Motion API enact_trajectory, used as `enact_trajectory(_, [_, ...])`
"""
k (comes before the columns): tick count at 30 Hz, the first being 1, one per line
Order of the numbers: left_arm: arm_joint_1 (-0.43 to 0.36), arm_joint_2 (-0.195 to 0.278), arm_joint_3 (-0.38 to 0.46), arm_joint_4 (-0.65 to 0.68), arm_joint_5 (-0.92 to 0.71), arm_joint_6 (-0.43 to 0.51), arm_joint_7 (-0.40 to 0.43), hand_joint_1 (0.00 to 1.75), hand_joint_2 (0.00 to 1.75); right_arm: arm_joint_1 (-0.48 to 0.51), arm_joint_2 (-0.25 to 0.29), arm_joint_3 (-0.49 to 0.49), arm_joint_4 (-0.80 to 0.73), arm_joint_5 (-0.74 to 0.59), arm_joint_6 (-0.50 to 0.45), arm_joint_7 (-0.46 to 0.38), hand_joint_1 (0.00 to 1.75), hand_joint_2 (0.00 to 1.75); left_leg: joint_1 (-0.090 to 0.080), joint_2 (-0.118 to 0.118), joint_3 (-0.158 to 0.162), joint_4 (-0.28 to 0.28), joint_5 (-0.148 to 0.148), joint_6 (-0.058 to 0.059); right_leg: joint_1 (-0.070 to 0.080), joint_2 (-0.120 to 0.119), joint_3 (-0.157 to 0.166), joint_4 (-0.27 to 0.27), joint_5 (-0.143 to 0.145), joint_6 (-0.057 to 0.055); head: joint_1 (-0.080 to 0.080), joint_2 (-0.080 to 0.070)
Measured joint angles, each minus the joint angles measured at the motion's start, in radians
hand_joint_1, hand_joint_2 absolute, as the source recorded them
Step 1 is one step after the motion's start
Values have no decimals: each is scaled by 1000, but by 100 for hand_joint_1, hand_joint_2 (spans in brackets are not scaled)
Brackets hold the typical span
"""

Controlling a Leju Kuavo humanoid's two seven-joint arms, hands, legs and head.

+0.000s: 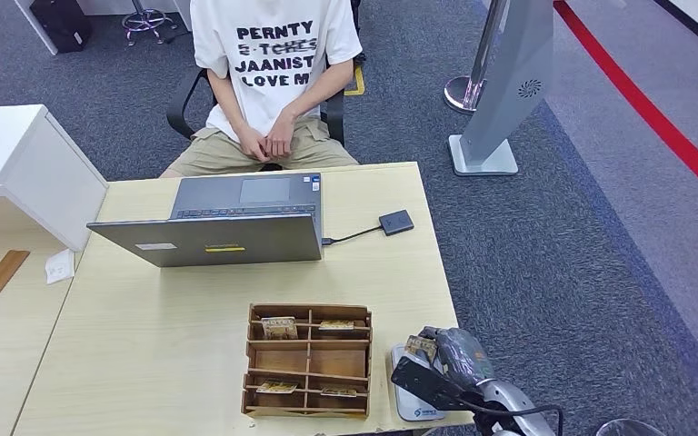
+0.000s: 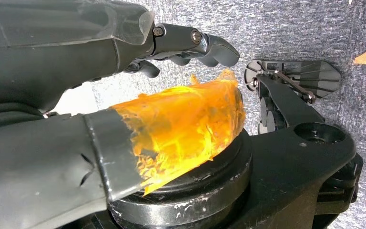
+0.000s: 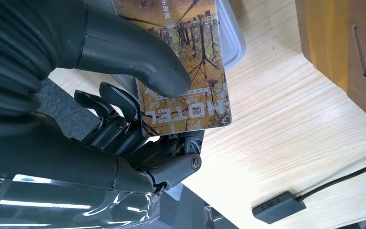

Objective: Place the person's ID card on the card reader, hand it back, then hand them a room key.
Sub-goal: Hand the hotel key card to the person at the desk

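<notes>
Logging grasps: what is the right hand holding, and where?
The right hand pinches a hotel card, thumb on its printed face near the HOTEL end.

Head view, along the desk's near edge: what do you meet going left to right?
Wooden compartment organizer → white card reader → right hand, holding a hotel key card over the reader.

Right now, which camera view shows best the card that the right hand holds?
The right wrist view: the card is close and large there, its tree picture and the word HOTEL readable, with the thumb of the right hand pressed on it. The head view shows it small in that hand, above the grey reader. The left wrist view faces the floor.
</notes>
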State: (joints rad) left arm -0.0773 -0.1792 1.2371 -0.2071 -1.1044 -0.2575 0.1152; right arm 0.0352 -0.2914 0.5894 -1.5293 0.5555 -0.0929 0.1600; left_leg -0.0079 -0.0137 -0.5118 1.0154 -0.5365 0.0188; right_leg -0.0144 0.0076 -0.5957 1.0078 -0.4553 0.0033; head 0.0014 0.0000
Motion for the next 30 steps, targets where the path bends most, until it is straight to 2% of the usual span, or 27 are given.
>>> enact_trajectory(30, [0,8,0,0,0,2,9,0,0,-15,0,1,16,8,18,-14,175,175,0,0,2,0,0,0,0,0,2,0,0,0,0,0])
